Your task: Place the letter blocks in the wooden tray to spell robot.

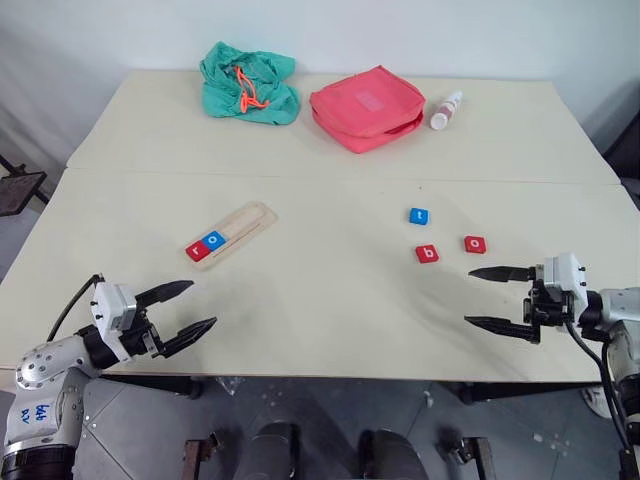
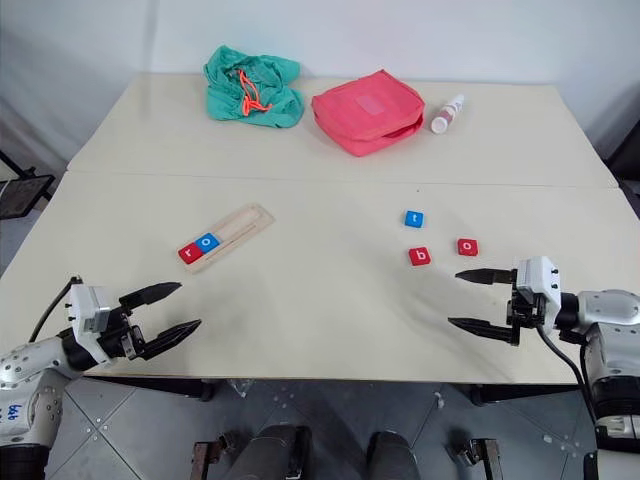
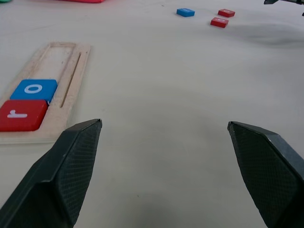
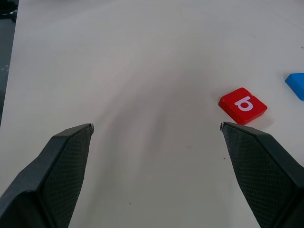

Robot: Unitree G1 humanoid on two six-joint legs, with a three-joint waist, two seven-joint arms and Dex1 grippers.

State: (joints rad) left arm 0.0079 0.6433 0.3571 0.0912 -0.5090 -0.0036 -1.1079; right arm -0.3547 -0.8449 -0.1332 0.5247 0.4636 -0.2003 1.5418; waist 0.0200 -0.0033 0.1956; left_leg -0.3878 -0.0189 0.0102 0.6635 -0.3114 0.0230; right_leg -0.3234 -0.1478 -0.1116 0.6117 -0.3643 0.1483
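Tray (image 1: 232,233) already has r (image 1: 197,250) and o (image 1: 214,239) seated at its near end, so b (image 1: 427,254) is next. It sits well right of the tray, with t (image 1: 419,216) and the other o (image 1: 475,244). Both grippers, left (image 1: 188,312) and right (image 1: 492,297), are spread wide and empty.

A big pale desk (image 1: 330,300) fills the room's middle, with a seam running across it. A white wall (image 1: 400,30) stands at twelve o'clock. Grey floor (image 1: 150,430) shows at six o'clock.
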